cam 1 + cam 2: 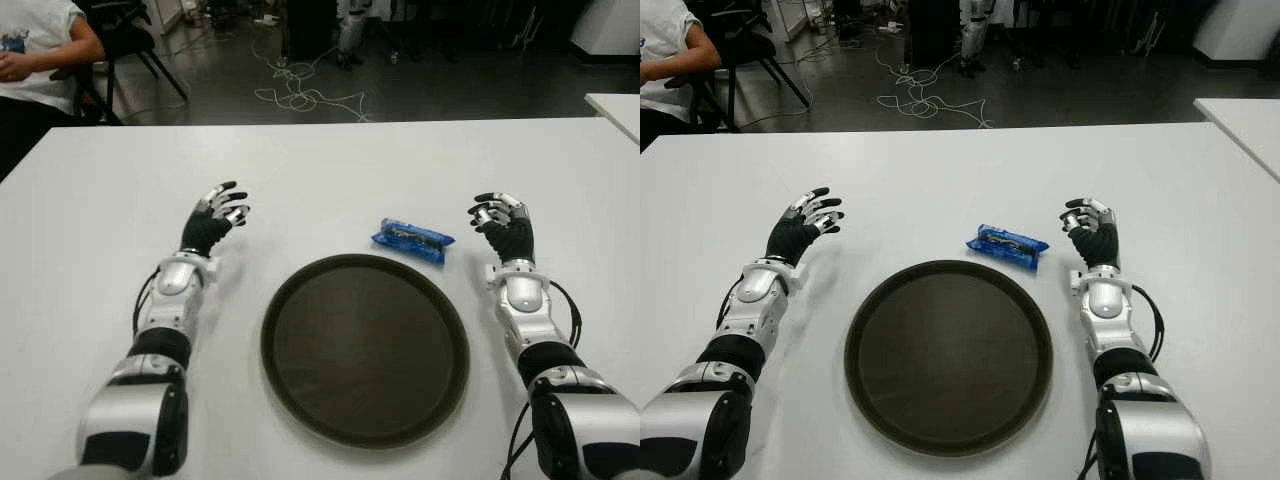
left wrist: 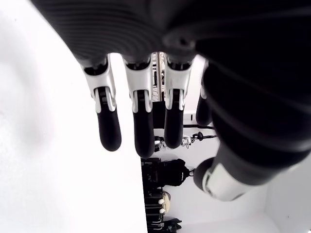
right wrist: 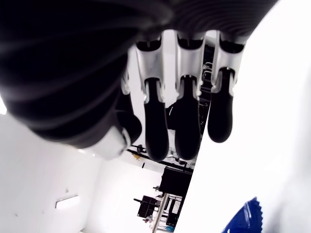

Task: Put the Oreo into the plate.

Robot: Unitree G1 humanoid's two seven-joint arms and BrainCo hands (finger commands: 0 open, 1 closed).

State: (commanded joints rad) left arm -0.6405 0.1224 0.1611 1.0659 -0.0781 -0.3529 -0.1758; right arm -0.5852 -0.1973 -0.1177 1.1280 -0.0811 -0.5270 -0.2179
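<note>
Oreo (image 1: 413, 240), in its blue wrapper, lay flat on the white table (image 1: 330, 170), just off the inner side of the right hand (image 1: 503, 224) and level with its fingers. It touched neither hand. Its near edge sat just beyond the far rim of the plate (image 1: 365, 347), close to the rim but outside it.

That right hand showed beyond the plate's right edge, palm turned inward toward the packet, fingers (image 3: 186, 126) loosely extended with a slight curl at the tips. Nothing was held between them; the wrist view showed the white table's edge and the room beyond the fingertips and a corner of the blue wrapper off to one side.

The left hand (image 1: 214, 221) showed on the plate's other side, well apart from the Oreo, with open white table lying between the two. Its fingers (image 2: 109, 121) were spread and relaxed, the thumb standing off from them, and it held nothing.

The plate was round, dark brown and bare, and lay between the two forearms, nearer the robot than either hand.

Beyond the table's far edge, past the left hand, a person (image 1: 35, 45) in a white shirt sat on a chair, and cables (image 1: 300, 90) lay tangled on the dark floor.
</note>
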